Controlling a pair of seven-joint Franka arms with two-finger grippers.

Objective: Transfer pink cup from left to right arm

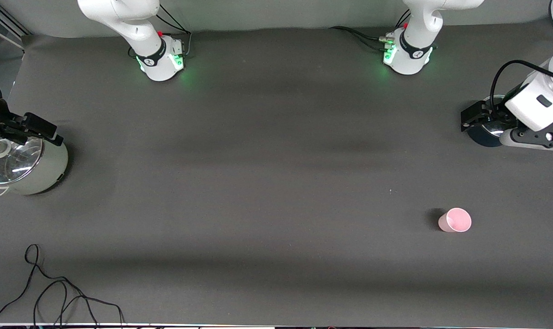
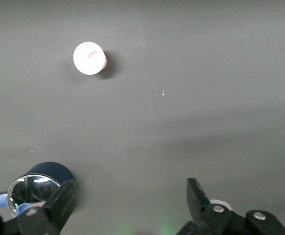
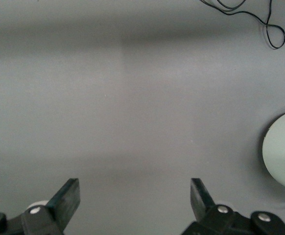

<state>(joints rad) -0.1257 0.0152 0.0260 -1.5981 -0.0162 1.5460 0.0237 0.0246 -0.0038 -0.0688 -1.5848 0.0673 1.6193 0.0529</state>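
The pink cup stands upright on the grey table toward the left arm's end, nearer to the front camera than the dark pot. In the left wrist view the pink cup shows its mouth from above. My left gripper hangs over the table beside that dark pot, apart from the cup; the left gripper is open with nothing between its fingers. My right gripper hovers over the table beside a pale green pot at the right arm's end; the right gripper is open and holds nothing.
The dark pot has a glass lid, as does the pale green pot. A thin black cable lies looped near the table's front edge at the right arm's end; the cable also shows from the right wrist.
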